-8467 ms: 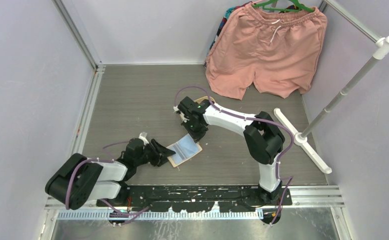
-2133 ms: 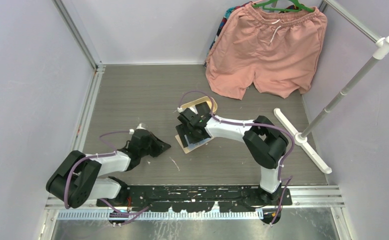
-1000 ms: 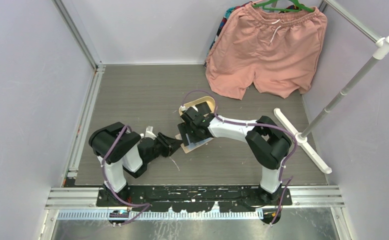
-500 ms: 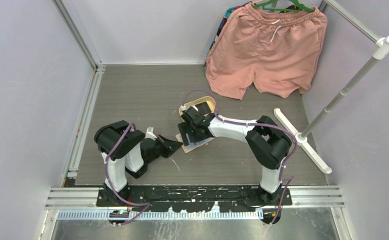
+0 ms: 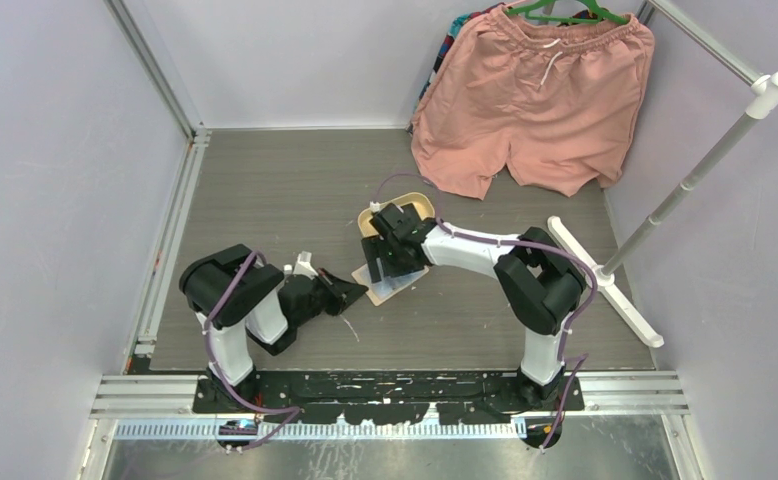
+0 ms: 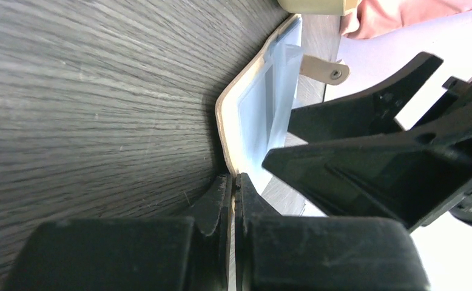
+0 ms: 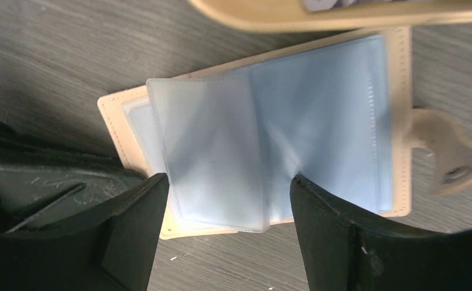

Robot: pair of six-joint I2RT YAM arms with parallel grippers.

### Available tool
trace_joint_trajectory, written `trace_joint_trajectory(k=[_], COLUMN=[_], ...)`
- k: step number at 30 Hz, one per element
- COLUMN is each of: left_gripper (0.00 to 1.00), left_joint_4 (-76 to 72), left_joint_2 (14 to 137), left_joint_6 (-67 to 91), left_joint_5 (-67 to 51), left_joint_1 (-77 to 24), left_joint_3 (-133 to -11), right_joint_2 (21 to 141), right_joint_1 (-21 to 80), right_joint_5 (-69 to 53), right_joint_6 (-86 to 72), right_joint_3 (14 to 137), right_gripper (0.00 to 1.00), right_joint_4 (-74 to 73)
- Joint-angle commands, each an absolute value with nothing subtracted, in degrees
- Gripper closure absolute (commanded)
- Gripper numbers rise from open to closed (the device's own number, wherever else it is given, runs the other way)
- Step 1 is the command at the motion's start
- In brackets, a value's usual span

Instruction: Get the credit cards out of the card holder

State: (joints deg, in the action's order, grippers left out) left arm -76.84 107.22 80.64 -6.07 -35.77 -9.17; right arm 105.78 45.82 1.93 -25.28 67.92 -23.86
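Card holder [image 7: 318, 121] is seen laid open on the counter [image 5: 265, 190], framed by wide-spread, empty right fingers [image 7: 337, 236]; left fingers [image 6: 215, 200] are closed at its edge.

Left gripper [image 6: 233, 180] pinched shut; tips at the card holder [image 6: 255, 115]

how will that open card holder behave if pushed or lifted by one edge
Probably floppy: the card holder lies opened flat and its thin translucent sleeves sit loose. Likely light, so a push may slide it across the table. Sleeves look glossy, perhaps slippery.
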Motion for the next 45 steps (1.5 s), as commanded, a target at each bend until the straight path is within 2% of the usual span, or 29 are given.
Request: trace_joint_trajectory(k=[1, 11, 14, 17, 20, 23, 26, 31, 35, 45], left_gripper=[1.0, 1.0, 1.0, 1.0, 1.0, 1.0, 1.0, 1.0, 1.0, 1.0], left_joint_4=[-71.5, -71.5, -71.5, -71.5, -70.6, -67.9, -65.6, -61.1, -54.5, -28.0], left_joint_2=[105.6, 106.5, 106.7, 106.9, 107.4, 107.8, 107.8, 106.4, 103.6, 91.4], left_joint_6=[77.3, 76.9, 76.8, 76.6, 75.9, 74.1, 72.6, 70.8, 69.4, 63.8], left_joint_5=[-5.9, -6.0, -6.0, -6.0, -6.5, -6.5, -5.9, -5.0, -4.2, -0.4], left_joint_1=[-35.9, -35.9, -35.9, -35.9, -35.9, -35.9, -35.9, -35.9, -35.9, -36.0], left_joint_3=[-8.8, -8.6, -8.4, -8.3, -8.7, -9.3, -9.5, -9.9, -10.7, -15.2], right_joint_2=[107.9, 103.9, 99.5, 91.9, 87.2, 85.5, 87.4, 94.0, 98.0, 100.7], right_joint_1=[42.3, 39.2, 38.9, 38.9, 38.9, 38.9, 39.8, 43.8, 43.2, 40.4], right_joint_5=[11.8, 30.7, 31.2, 20.1, 0.6, -16.9, -26.9, -24.5, -22.1, -16.0], right_joint_6=[-21.9, -16.9, -17.1, -17.2, -19.1, -22.9, -25.5, -24.2, -26.1, -28.1], right_joint_3=[69.4, 73.2, 72.7, 69.5, 65.9, 62.3, 60.6, 63.2, 61.8, 56.4], right_gripper=[0.2, 0.17, 0.17, 0.17, 0.18, 0.19, 0.22, 0.23, 0.23, 0.22], right_joint_4=[-29.5, -35.5, -35.1, -30.2, -24.8, -17.8, -14.0, -17.0, -12.5, -1.5])
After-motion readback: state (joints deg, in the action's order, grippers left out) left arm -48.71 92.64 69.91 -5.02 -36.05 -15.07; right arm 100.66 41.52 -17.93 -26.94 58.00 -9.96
